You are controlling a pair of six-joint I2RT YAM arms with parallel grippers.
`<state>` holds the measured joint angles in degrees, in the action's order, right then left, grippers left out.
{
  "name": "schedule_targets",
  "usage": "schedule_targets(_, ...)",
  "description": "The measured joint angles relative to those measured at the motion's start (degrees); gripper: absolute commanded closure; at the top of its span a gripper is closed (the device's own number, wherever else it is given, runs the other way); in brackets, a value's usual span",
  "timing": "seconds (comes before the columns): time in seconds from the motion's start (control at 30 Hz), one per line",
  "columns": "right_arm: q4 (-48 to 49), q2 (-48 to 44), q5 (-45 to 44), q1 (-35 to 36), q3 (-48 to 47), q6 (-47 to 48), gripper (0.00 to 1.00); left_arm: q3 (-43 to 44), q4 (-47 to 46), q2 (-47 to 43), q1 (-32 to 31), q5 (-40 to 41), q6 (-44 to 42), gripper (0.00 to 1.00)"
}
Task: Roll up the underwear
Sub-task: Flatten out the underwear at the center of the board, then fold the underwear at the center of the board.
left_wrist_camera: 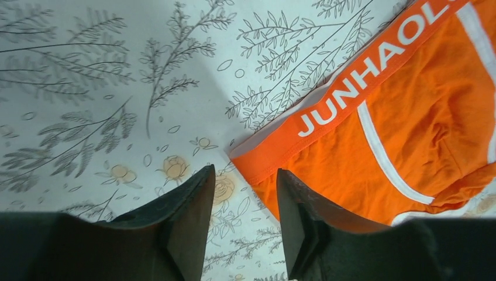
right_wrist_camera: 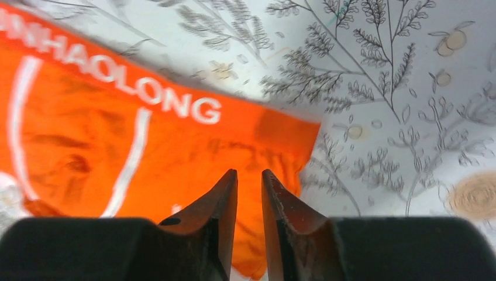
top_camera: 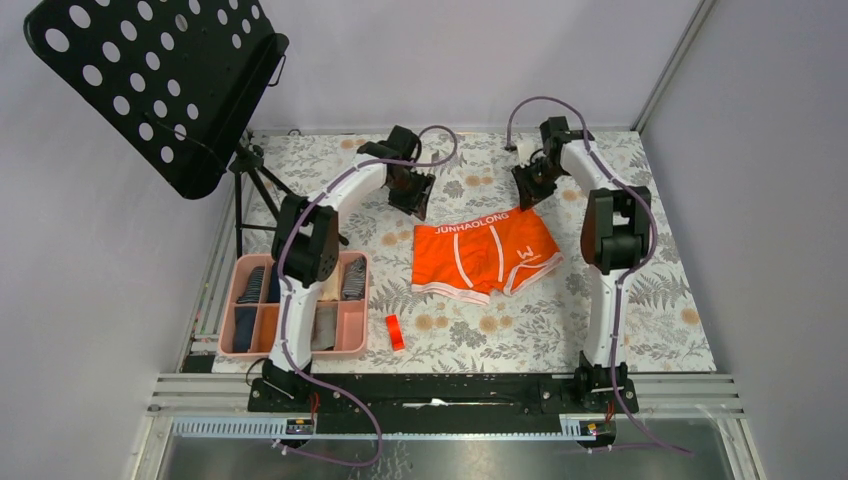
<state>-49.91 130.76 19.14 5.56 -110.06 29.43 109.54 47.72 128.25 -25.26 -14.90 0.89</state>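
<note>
Orange underwear (top_camera: pixel 485 255) (left_wrist_camera: pixel 409 134) (right_wrist_camera: pixel 88 146): bright orange cloth briefs with white trim and white "JUNHAOLONG" lettering on the waistband. They lie flat and unrolled near the middle of the floral-print table (top_camera: pixel 650 300), waistband toward the far side, leg openings toward the arm bases, slightly skewed.

Near to far, top view:
- Small red hard block (top_camera: pixel 395 332) sits on the table just near-left of the underwear, apart from it.
- Pink plastic divided tray (top_camera: pixel 345 350) sits at the left, beside the block, partly hidden under the left arm. Its compartments hold rolled cloth garments (top_camera: pixel 353 280), striped grey and dark ones; exact count unclear.
- Left gripper (top_camera: pixel 412 195) (left_wrist_camera: pixel 244 175) is at the far-left corner of the waistband. Its jaws are apart and nothing is between them. In the wrist view the waistband corner lies below the gap, one finger over cloth and the other over bare table. Contact with the cloth can't be told.
- Right gripper (top_camera: pixel 527 188) (right_wrist_camera: pixel 249 175) is at the far-right end of the waistband. Its jaws show a narrow gap with nothing pinched, and orange cloth is visible through the gap below. The wrist view is motion-blurred.
- Black perforated metal music stand (top_camera: pixel 160 80) on a tripod stands at the far-left corner, off to the side of both grippers.
</note>
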Motion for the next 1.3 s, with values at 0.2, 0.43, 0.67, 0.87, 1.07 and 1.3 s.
schedule_targets(0.2, 15.2, -25.2, 6.5, -2.0, 20.7, -5.8, 0.15, 0.0, -0.4, -2.3, 2.7, -1.0, 1.1, 0.45)
schedule_targets(0.43, 34.2, -51.2, 12.4, -4.1, 41.5, -13.4, 0.12, -0.6, -0.5, -1.8, 5.4, -6.0, 3.3, 0.49)
schedule_targets(0.67, 33.1, -47.2, 16.2, -3.8, 47.7, -15.9, 0.12, -2.0, -1.2, 1.2, 5.7, -12.7, 4.2, 0.52)
schedule_targets(0.87, 32.1, -47.2, 16.5, -3.8, 47.6, -15.9, 0.12, -3.3, -1.1, 3.3, 5.8, -13.9, 5.2, 0.54)
schedule_targets(1.07, 32.2, -47.2, 16.6, -3.8, 47.6, -15.9, 0.12, -4.6, -1.7, 3.5, 5.8, -15.7, 6.6, 0.6)
schedule_targets(1.3, 32.2, -47.2, 17.0, -3.8, 47.6, -15.8, 0.18, -5.4, -2.4, 4.2, 5.9, -18.3, 8.2, 0.68)
